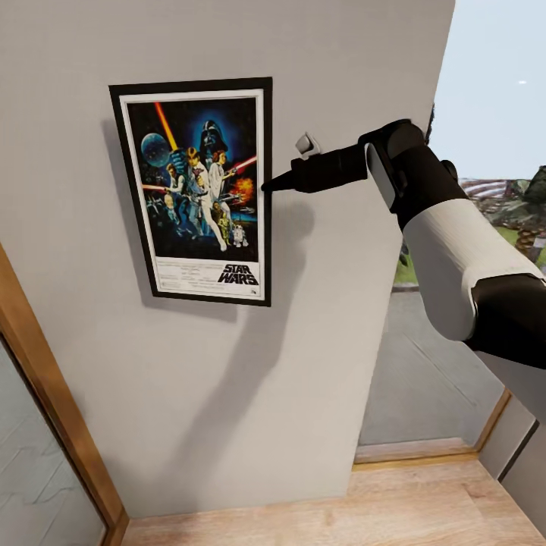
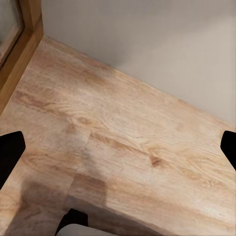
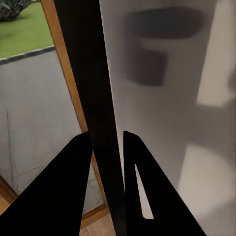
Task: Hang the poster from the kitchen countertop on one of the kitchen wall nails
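The poster (image 1: 201,189), a black-framed Star Wars print with a white inner border, is held upright just in front of the light grey wall (image 1: 227,394). My right gripper (image 1: 269,186) is shut on its right edge at mid height. In the right wrist view the frame shows edge-on as a dark strip (image 3: 93,98) pinched between the two black fingers (image 3: 64,187). A small pale grey piece of that gripper sticks up from its top, to the right of the poster. My left gripper (image 2: 118,147) is open, its fingertips (image 2: 10,150) far apart, pointing down at the wood floor.
A wooden door frame (image 1: 45,379) with glass runs down the left of the wall. To the right is a glazed opening (image 1: 432,364) onto a paved yard and grass. Pale wood floor (image 1: 379,500) lies below.
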You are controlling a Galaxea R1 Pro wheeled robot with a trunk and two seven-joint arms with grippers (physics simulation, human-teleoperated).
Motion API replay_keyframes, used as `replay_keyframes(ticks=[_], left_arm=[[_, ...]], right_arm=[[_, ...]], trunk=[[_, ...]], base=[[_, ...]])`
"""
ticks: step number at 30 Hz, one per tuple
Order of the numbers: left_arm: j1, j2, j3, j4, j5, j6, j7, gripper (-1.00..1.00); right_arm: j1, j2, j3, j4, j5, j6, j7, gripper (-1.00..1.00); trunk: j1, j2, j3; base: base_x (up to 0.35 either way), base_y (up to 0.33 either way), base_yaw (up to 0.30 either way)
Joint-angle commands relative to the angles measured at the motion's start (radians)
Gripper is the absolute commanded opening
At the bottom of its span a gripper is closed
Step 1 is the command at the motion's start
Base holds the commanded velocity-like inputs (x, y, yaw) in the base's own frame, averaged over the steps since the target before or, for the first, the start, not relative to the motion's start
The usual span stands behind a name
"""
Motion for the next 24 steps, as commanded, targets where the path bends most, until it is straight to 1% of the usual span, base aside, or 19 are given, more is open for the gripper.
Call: replay_keyframes(ticks=[1,9,15,24], left_arm=[[0.000,0.001,0.001,0.001,0.001,-0.003,-0.003,1.00],[0.000,0.002,0.001,0.001,0.001,-0.003,-0.003,1.00],[0.000,0.002,0.002,0.001,0.001,-0.003,-0.003,1.00],[0.000,0.002,0.001,0.001,0.001,-0.003,-0.003,1.00]], right_arm=[[0.000,0.001,-0.003,-0.001,0.009,0.007,0.009,-1.00],[0.000,0.001,-0.003,-0.001,0.009,0.007,0.012,-1.00],[0.000,0.001,-0.002,-0.001,0.009,0.007,0.080,-1.00],[0.000,-0.001,-0.003,-0.001,0.009,0.007,0.092,-1.00]], trunk=[[0.000,-0.001,0.000],[0.000,-0.001,0.000],[0.000,-0.001,0.000],[0.000,-0.001,0.000]], base=[[0.031,0.019,0.000],[0.008,0.005,0.000],[0.000,0.000,0.000],[0.000,0.000,0.000]])
